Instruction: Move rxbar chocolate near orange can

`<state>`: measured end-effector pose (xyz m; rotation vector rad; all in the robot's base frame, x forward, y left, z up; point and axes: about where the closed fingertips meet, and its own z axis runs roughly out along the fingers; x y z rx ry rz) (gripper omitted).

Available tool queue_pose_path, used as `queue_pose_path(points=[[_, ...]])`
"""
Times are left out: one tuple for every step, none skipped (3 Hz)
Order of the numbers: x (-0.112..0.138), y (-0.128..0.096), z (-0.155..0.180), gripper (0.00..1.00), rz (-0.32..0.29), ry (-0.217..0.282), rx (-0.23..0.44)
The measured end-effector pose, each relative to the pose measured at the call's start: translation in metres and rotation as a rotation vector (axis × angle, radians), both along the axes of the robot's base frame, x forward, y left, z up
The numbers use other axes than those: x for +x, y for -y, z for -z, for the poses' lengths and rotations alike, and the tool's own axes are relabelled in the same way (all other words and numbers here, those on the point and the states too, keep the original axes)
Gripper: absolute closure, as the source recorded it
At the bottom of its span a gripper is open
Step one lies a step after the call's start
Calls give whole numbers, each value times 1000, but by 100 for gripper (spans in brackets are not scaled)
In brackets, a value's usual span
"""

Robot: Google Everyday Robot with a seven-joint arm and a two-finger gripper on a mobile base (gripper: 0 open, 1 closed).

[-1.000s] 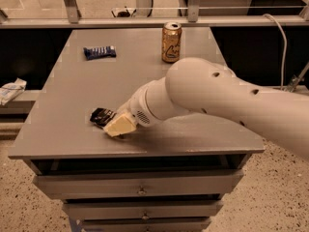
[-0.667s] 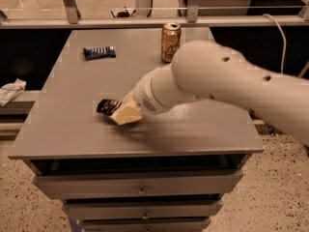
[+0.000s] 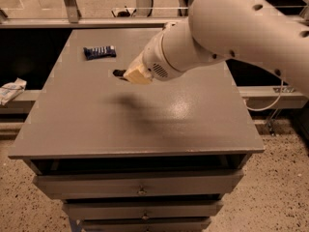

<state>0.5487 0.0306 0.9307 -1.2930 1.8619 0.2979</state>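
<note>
Since the earlier frames the gripper (image 3: pixel 131 75) has been carried from near the front-left part of the desk (image 3: pixel 96 134) towards its far edge, and the rxbar chocolate (image 3: pixel 118 73) has been taken along with it. The jaws are closed on the bar: only a short black end is seen, sticking out to the left of the tan fingertip (image 3: pixel 138 75). The bar is held clear of the desk, and a soft shadow (image 3: pixel 129 103) is cast on the surface below it, closer to the front edge. The gripper is now placed left of the desk's centre line, in the far half. The dark blue bar wrapper (image 3: pixel 100 52) lies flat near the far-left corner, near the held bar but apart from it. The orange can, seen earlier at the far edge, is now covered by the large white arm (image 3: pixel 231 28), which reaches in from the right across the far-right corner. Below the front edge, drawer fronts (image 3: pixel 140 183) with small knobs are stacked. A white crumpled item (image 3: pixel 10 90) rests on a ledge beyond the desk's left edge.
</note>
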Motion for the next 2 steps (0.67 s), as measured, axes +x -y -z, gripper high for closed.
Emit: queue_pose_path(points=[[-1,-1,3,100,-1,-4,-2],[19,33,11,100,43,59,-9]])
